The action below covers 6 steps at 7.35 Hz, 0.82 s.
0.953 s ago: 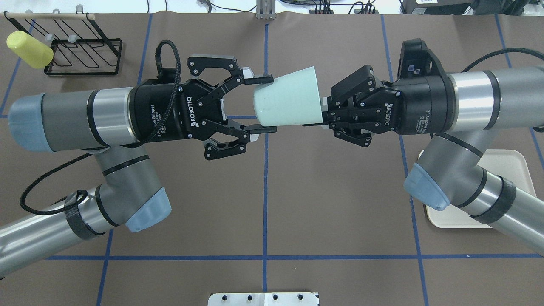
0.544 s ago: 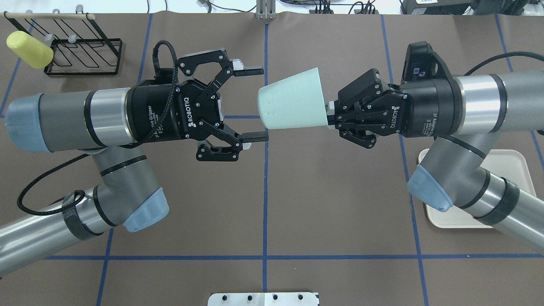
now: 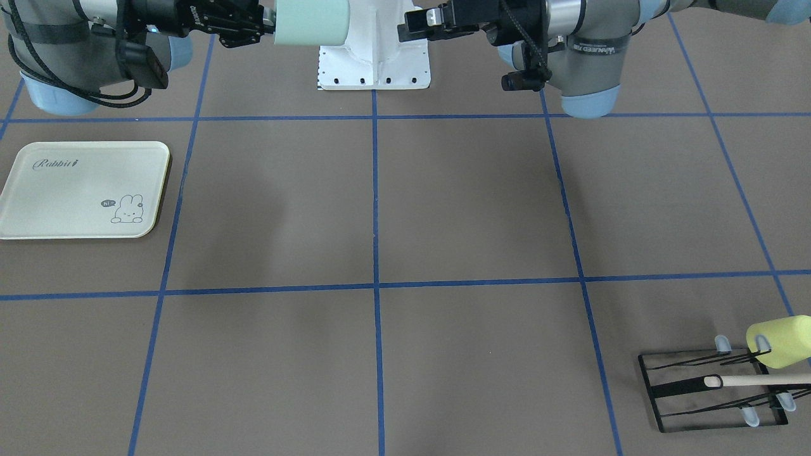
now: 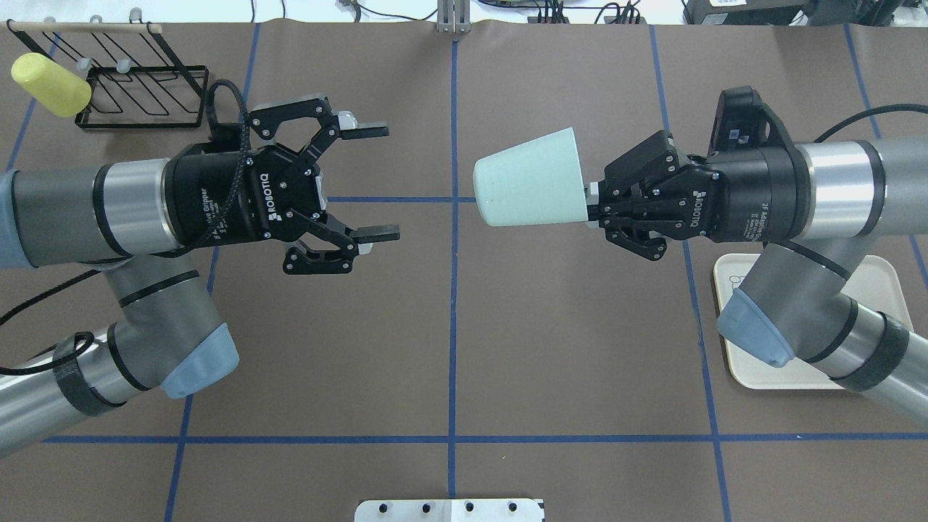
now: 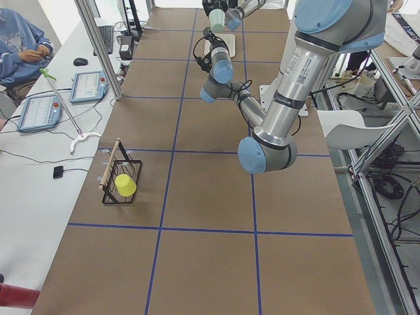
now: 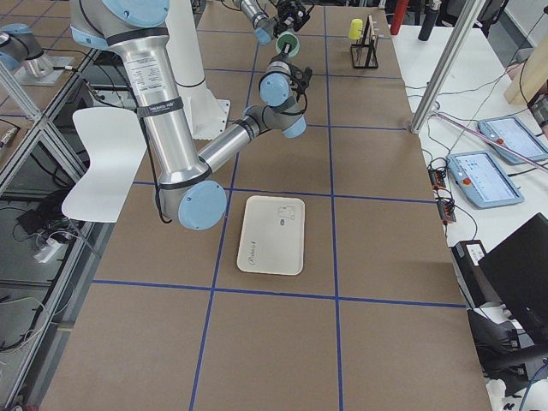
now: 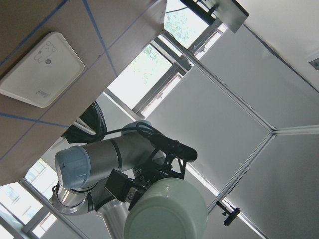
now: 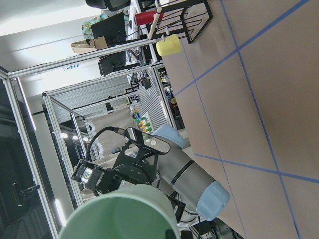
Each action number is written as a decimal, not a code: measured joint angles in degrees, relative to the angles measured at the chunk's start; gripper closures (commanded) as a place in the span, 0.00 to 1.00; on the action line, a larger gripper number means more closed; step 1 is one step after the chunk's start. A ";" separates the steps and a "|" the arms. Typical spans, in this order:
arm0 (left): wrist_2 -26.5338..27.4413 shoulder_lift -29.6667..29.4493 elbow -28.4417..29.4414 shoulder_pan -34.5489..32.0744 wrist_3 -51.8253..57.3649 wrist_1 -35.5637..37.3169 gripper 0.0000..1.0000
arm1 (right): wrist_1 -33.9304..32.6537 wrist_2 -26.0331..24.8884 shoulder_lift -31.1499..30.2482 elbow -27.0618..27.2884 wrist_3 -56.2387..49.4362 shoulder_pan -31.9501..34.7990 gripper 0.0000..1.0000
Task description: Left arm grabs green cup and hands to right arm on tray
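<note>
Two robot arms reach over one tabletop [image 4: 565, 348]: the left arm [image 4: 138, 210] and the right arm [image 4: 834, 192]. Each carries one gripper, the left gripper [image 4: 380, 181] and the right gripper [image 4: 591, 201], with two fingers [image 4: 368, 131] apiece. Two cups show, one green cup [image 4: 529, 177] and one yellow-green cup [image 4: 49, 85]. There is one tray [image 3: 76, 183] and one wire rack [image 4: 138, 98]

The left end effector [image 4: 378, 183] gapes wide, facing the right end effector [image 4: 591, 206], clamped tight.
</note>
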 measured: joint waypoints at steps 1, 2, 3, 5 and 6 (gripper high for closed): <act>-0.41 3.04 0.02 -1.17 3.12 0.86 0.00 | -1.71 0.18 -2.39 0.00 -1.48 0.84 1.00; -2.75 4.90 0.10 -3.25 6.64 3.60 0.00 | -3.72 0.64 -5.59 0.01 -5.57 2.15 1.00; -7.63 5.49 0.10 -6.00 11.22 9.15 0.00 | -6.02 1.38 -9.65 0.09 -12.17 3.38 1.00; -15.72 5.65 -0.04 -9.84 22.43 21.31 0.00 | -14.02 5.41 -16.66 0.31 -26.20 7.76 1.00; -17.03 5.73 -0.08 -10.50 25.69 25.33 0.00 | -20.47 9.88 -18.11 0.40 -33.41 11.24 1.00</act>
